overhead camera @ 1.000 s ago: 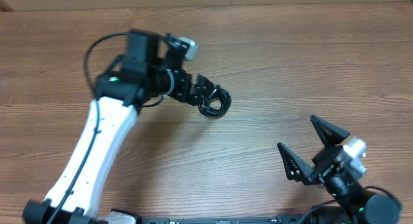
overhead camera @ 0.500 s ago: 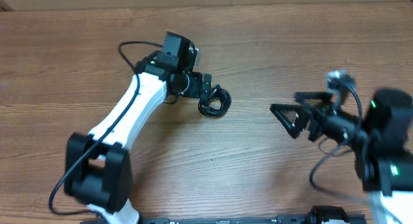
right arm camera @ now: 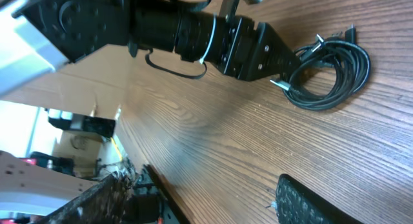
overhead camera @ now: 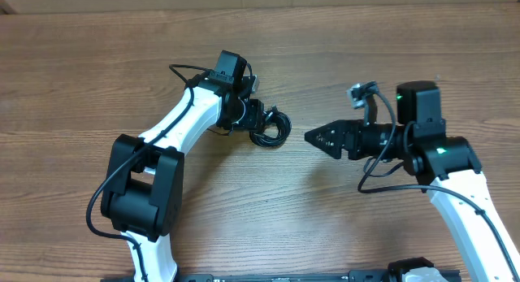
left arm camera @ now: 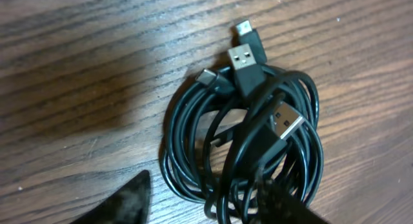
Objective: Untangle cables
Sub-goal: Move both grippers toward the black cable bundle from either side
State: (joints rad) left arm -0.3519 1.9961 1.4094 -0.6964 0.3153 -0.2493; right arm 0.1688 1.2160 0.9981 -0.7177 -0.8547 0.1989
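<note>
Since a second ago both arms have swung in toward the middle, and both sets of jaws have narrowed. On the left gripper (left arm camera: pixel 205 185) the jaws stand part open, one over the edge of the cables (left arm camera: pixel 255 130), the other above bare wood beside them. The right gripper (right arm camera: pixel 205 182) has its jaws open and empty, aimed at the bundle from nearby. The cables lie coiled on the worktop (overhead camera: pixel 122 62), plugs uppermost.

Overhead straight down, left wrist close, right wrist low, farther, all 3 share cables (left arm camera: pixel 256 130)
</note>
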